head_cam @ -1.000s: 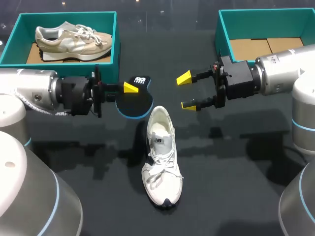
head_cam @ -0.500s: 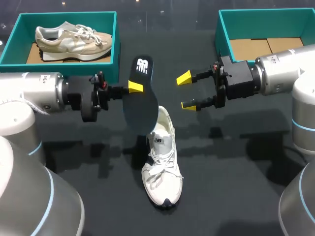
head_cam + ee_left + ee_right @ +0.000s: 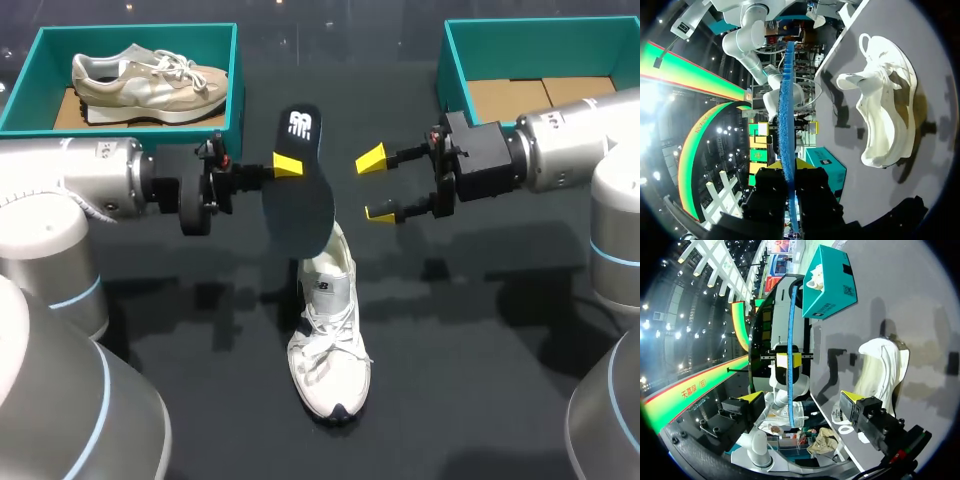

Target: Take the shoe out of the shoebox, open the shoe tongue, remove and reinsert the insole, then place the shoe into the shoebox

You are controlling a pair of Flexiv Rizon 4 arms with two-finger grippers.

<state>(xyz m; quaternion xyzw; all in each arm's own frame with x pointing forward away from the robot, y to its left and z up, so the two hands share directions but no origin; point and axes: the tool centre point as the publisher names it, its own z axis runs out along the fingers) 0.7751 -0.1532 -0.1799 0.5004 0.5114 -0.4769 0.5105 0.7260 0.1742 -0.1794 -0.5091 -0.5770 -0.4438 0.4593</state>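
Dark flat insole (image 3: pixel 300 198) between left fingers (image 3: pixel 287 165)

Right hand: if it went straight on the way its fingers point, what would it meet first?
Most likely the insole, gripped in the left hand. The right wrist view shows it edge-on straight ahead of the open right hand, with nothing between. How far off it is remains unclear.
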